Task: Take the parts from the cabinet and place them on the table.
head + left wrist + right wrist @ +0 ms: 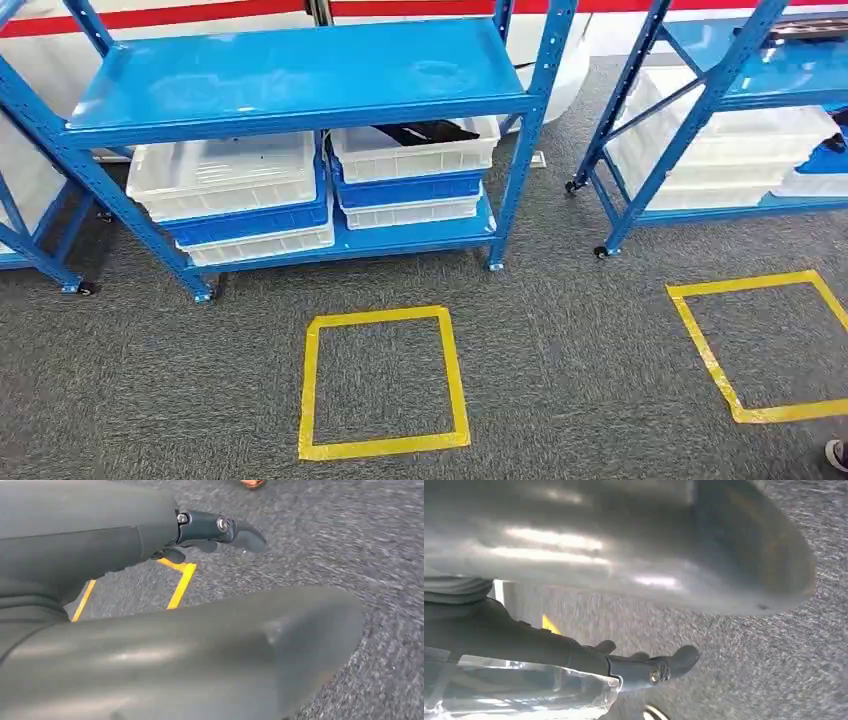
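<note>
**Rack faced from the floor; right hand holding a clear part**

A blue steel rack (300,80) is seen ahead in the head view, standing on grey carpet (560,340). Its upper shelf is bare. On the lower shelf two stacks of bins are set side by side: a left stack (235,200) and a right stack (415,175), each made up of white bins with a blue one between. A dark item (430,131) is seen lying in the top right bin; its kind cannot be told. A second rack (720,110) with white bins stands to the right.

Two squares of yellow tape are marked on the carpet: one (380,385) in front of the first rack, another (765,345) further right.

The left hand (215,532) is seen over the carpet, near yellow tape. Its dark fingers (245,536) are open, and nothing is held.

The right hand (634,667) is seen above the carpet. A clear, glossy plastic part (524,690) is held against it, with the fingers (684,657) extended past its edge. The part's shape cannot be told.
</note>
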You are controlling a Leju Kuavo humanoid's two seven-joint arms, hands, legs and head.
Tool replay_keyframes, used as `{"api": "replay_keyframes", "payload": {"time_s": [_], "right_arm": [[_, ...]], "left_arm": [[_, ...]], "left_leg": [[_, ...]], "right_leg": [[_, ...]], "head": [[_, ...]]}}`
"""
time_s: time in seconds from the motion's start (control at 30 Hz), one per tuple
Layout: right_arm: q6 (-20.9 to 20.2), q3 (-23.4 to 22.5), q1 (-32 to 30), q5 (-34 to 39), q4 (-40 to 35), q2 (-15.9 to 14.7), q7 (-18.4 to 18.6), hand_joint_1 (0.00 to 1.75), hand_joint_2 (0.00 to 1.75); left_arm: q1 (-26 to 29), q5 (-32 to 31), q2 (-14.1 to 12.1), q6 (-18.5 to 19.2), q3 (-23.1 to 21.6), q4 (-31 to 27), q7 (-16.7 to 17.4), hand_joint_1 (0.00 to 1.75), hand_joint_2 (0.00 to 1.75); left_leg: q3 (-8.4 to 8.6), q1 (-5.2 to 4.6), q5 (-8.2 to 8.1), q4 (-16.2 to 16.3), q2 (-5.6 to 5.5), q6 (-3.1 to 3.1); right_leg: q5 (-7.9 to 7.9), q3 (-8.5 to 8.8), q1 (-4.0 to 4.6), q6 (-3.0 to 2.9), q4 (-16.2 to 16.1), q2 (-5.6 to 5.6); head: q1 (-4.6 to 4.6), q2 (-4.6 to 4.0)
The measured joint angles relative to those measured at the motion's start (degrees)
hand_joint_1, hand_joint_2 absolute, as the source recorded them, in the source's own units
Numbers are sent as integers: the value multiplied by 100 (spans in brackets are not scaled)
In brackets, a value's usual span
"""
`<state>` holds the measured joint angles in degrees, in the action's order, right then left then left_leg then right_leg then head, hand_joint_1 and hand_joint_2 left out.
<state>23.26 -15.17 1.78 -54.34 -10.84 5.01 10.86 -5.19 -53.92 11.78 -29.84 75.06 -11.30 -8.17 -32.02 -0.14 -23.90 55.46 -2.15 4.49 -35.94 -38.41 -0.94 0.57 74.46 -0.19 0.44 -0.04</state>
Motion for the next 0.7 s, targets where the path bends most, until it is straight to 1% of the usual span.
{"api": "replay_keyframes", "payload": {"time_s": [0.03, 0.07, 0.1, 0.13, 0.17, 0.2, 0.23, 0.27, 0.3, 0.33, 0.37, 0.4, 0.43, 0.47, 0.5, 0.53, 0.57, 0.6, 0.63, 0.67, 0.7], "right_arm": [[-2, 4, -8, -11, 0, 0, 13, 0, 0], [-2, 7, -10, -24, 0, -7, 22, 0, 0], [-2, 11, -9, -39, -2, -18, 28, 0, 0], [-2, 22, -7, -61, -2, -24, 37, 0, 0], [-4, 37, -8, -68, 4, -18, 48, 0, 0], [-7, 44, 1, -70, 4, -9, 52, 0, 0], [-7, 48, 19, -81, 4, -11, 52, 0, 0], [-9, 52, 31, -92, 4, -15, 52, 0, 0], [-15, 55, 39, -61, 4, -13, 76, 0, 0], [-31, 55, 39, -24, 4, 5, 101, 0, 0], [-33, 55, 29, -13, 4, -2, 113, 0, 0], [-33, 55, 24, -13, 4, 0, 114, 0, 0], [-35, 55, 19, -11, 4, 2, 116, 0, 0], [-39, 55, 11, -6, 4, 2, 116, 0, 0], [-46, 55, 4, 4, 7, 2, 131, 0, 0], [-48, 55, 4, 4, 7, -2, 135, 0, 0], [-48, 55, 5, 9, 7, -4, 140, 0, 0], [-48, 55, 6, 5, 5, -4, 140, 0, 0], [-50, 55, 9, -4, 4, -2, 135, 0, 0], [-63, 55, 11, -20, 4, 2, 111, 0, 0], [-66, 55, 10, -15, 4, 13, 100, 0, 0]], "left_arm": [[2, 2, 2, -9, 0, 0, 11, 0, 0], [3, 9, 13, -17, 2, 0, 15, 0, 0], [6, 9, 15, -20, 2, 0, 17, 0, 0], [6, 9, 20, -20, 2, 0, 22, 0, 0], [5, 9, 17, -26, 2, -2, 26, 0, 0], [4, 9, 19, -37, 2, -2, 31, 0, 0], [8, 9, 20, -44, 5, 0, 37, 0, 0], [13, 7, 20, -44, 5, 0, 52, 0, 0], [20, 2, 20, -44, 5, 0, 66, 0, 0], [22, -2, 17, -44, 5, -2, 72, 0, 0], [21, -4, 20, -44, 5, 0, 76, 0, 0], [18, -9, 22, -44, 5, 0, 76, 0, 0], [16, -11, 22, -41, 5, 0, 76, 0, 0], [11, -13, 22, -39, 5, 0, 79, 0, 0], [3, -22, 22, -37, 2, 0, 79, 0, 0], [3, -22, 26, -37, 2, 0, 79, 0, 0], [5, -22, 28, -35, 2, 0, 81, 0, 0], [8, -17, 28, -35, 5, 0, 90, 0, 0], [10, -17, 28, -35, 7, 0, 90, 0, 0], [9, -17, 28, -35, 7, 0, 90, 0, 0], [7, -17, 24, -35, 7, -2, 90, 0, 0]], "left_leg": [[12, 13, -7, 4, -94, -14], [21, 25, -14, 10, -175, -26], [34, 39, -34, 30, -259, -58], [35, 54, -63, 76, -335, -102], [-3, 38, -103, 146, -384, -160], [-15, 9, -152, 200, -427, -215], [-25, 13, -171, 189, -438, -245], [-29, 36, -167, 186, -454, -256], [-39, 68, -165, 199, -483, -267], [-48, 87, -201, 262, -380, -290], [-110, 65, -303, 441, -70, -322], [-206, 70, -426, 653, 65, -342], [-265, 76, -488, 771, 106, -350], [-388, 86, -615, 1018, 155, -362], [-792, 100, -937, 1767, 200, -382], [-1000, 108, -1018, 2111, 199, -391], [-1076, 116, -943, 2178, 200, -385], [-980, 119, -707, 1908, 199, -364], [-767, 117, -428, 1449, 200, -327], [-496, 104, -154, 902, 201, -266], [-268, 68, 10, 428, 243, -171]], "right_leg": [[107, -12, -25, 78, -76, 0], [292, 112, -46, 157, -383, 3], [559, 356, -84, 247, -931, 36], [794, 629, -137, 315, -1515, 161], [868, 708, -177, 329, -1782, 392], [882, 705, -132, 224, -1796, 327], [868, 760, -117, 160, -1786, 290], [873, 765, -97, 120, -1783, 270], [886, 779, -115, 86, -1780, 233], [899, 800, -165, 47, -1791, 197], [885, 824, -144, 23, -1792, 182], [878, 839, -133, -21, -1792, 153], [871, 843, -123, -34, -1792, 141], [861, 850, -112, -50, -1792, 118], [838, 860, -88, -81, -1791, 57], [827, 861, -78, -94, -1790, 23], [817, 871, -69, -104, -1790, 6], [796, 892, -60, -95, -1790, -2], [777, 925, -48, -87, -1790, -4], [758, 961, -35, -82, -1792, -8], [745, 974, -41, -88, -1800, -10]], "head": [[22, 0], [13, 0], [22, 0], [20, 0], [44, 0], [44, 0], [20, 0], [20, 0], [17, 0], [22, 0], [5, 0], [-37, 0], [-39, 0], [-35, 0], [-35, 0], [-37, 0], [-37, 0], [-33, 0], [-42, 0], [-37, 0], [-35, 0]]}}
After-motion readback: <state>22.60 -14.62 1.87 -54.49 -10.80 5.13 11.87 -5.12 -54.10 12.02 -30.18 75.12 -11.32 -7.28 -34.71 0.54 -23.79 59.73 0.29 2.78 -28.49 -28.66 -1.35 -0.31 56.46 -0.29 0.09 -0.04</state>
